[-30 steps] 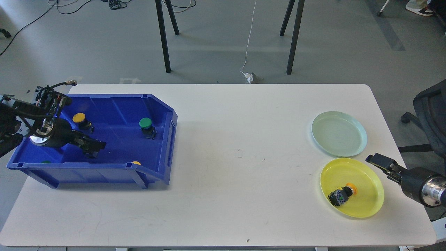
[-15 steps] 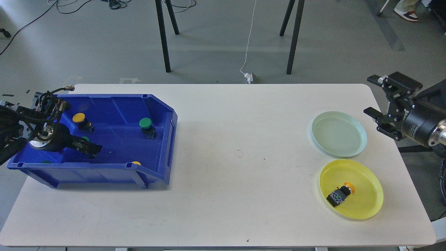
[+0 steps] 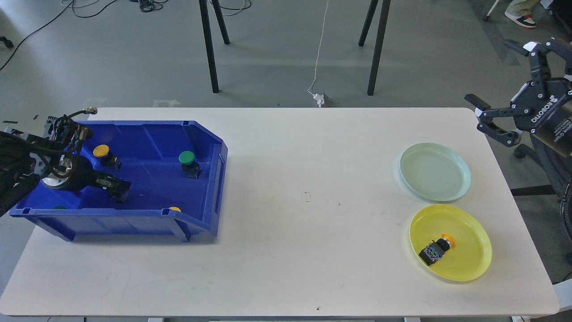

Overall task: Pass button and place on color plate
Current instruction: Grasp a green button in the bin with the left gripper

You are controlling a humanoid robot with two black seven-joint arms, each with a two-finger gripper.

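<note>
Our left fingers [image 3: 117, 190], too dark to tell apart or together, sit low in the blue bin [image 3: 203, 134] at a green button [image 3: 188, 162], risking a wall snag, while right fingers [image 3: 500, 85] gape.

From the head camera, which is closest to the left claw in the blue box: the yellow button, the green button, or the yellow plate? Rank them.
From the left gripper:
1. Green button, right at it in the bin.
2. Yellow button, just behind it in the bin.
3. Yellow plate, far across the table on the right.
</note>
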